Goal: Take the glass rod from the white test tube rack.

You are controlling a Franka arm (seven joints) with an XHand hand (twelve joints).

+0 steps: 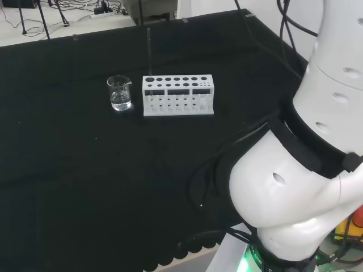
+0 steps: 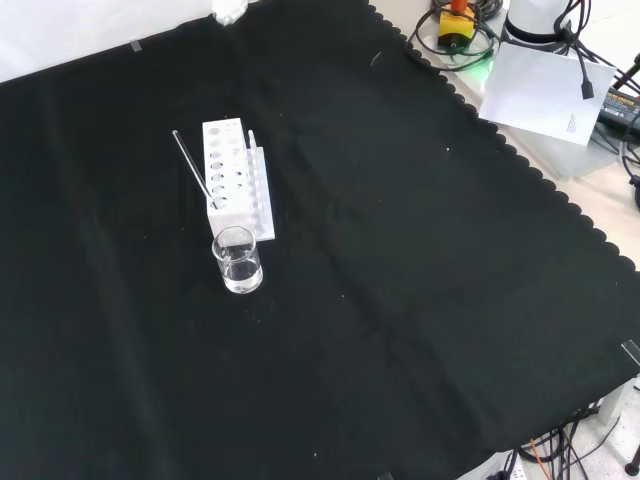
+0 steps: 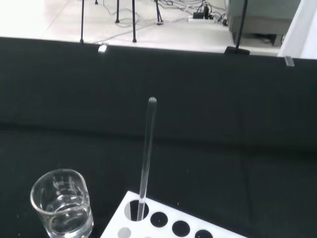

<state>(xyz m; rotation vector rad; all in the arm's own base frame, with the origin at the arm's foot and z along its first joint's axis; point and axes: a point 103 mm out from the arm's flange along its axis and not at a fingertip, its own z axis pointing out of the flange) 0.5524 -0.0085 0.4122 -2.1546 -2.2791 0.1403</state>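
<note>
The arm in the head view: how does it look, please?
The arm has big, rounded, glossy white links with small oval holes. A black band runs between two links. Thin black cables hang beside it, and a green light glows at its base.

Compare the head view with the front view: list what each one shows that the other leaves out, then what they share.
Head view alone: the arm's big white links at its right, and tripod legs and cables on the floor beyond the bench.

Front view alone: the whole of a white sheet of paper past the cloth's scalloped edge.

Shared: the black cloth, a yellow and red device past its scalloped edge, the white test tube rack with rows of round holes, the thin clear glass rod standing in an end hole of the rack, and the small clear glass beaker beside that end, holding some clear liquid.
</note>
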